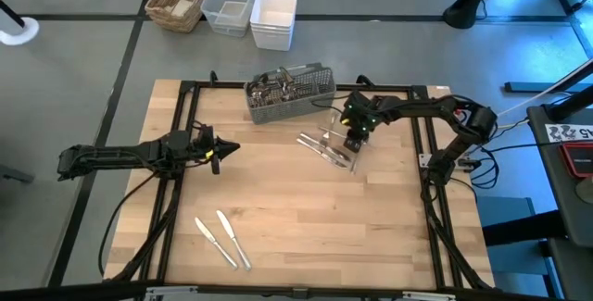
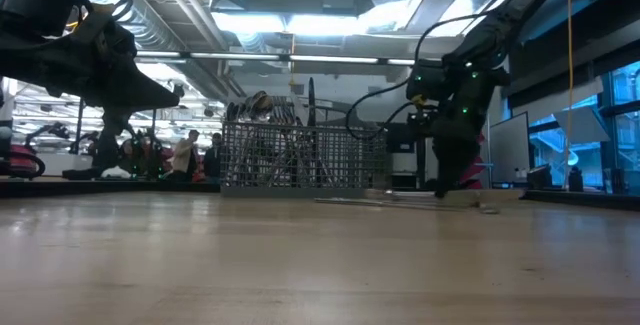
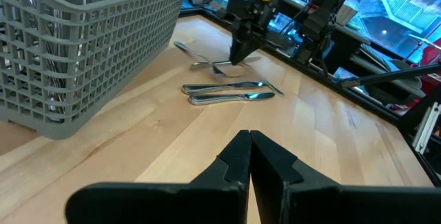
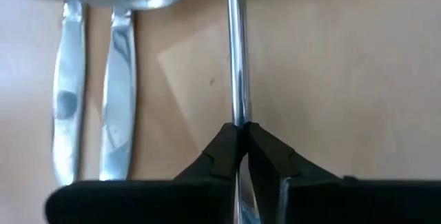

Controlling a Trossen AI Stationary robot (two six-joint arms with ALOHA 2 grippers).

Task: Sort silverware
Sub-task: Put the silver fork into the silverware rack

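Right gripper (image 4: 240, 138) was clamped on a fork handle (image 4: 236, 58) right of centre on the desk (image 1: 306, 227), left gripper (image 3: 249, 156) shut, idle; lifting it next, probably.

My two arms are dark, nearly black, built of jointed segments with black cables looping off them. The left gripper (image 1: 225, 150) carries a yellow-orange patch near its tapered black fingers (image 3: 234, 160). The right gripper (image 1: 353, 145) shows small green lights on its wrist.

grey mesh caddy (image 1: 289, 94), wicker basket (image 1: 178, 1), white bins (image 1: 273, 17)
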